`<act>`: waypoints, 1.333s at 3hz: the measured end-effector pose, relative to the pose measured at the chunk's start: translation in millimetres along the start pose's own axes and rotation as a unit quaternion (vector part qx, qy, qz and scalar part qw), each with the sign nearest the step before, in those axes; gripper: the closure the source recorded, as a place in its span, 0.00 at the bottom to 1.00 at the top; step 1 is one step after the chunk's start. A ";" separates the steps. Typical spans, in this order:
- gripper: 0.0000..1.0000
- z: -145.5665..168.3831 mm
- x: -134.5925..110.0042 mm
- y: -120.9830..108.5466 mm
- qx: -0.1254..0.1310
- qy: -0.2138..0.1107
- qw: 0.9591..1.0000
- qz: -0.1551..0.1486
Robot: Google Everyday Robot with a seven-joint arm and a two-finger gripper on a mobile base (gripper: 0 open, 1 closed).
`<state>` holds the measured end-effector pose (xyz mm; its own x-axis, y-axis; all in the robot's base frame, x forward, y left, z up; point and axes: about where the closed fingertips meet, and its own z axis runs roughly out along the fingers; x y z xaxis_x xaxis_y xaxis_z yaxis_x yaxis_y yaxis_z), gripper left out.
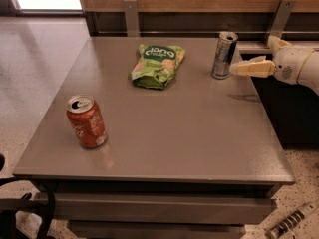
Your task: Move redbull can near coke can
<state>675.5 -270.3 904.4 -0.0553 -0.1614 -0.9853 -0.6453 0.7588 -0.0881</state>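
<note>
The redbull can (224, 55), slim and silver-blue, stands upright near the far right corner of the grey table (199, 133). The coke can (86, 121), red with a silver top, stands upright near the table's front left. My gripper (243, 68) reaches in from the right edge, pointing left, just right of the redbull can at its lower half. It holds nothing that I can see.
A green chip bag (158, 64) lies at the far middle of the table, between the two cans. A wooden wall with metal brackets (131, 17) runs behind the table. A dark cabinet (289, 113) stands to the right under my arm.
</note>
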 end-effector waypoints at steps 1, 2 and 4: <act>0.00 22.7 0.7 -3.5 -0.020 -0.020 1.000 0.003; 0.00 39.9 2.2 -1.8 -0.036 -0.032 0.999 0.009; 0.12 59.9 1.1 3.6 -0.056 -0.038 0.998 0.015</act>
<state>718.8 -229.9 894.2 -0.0208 -0.0891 -0.9958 -0.7262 0.6859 -0.0462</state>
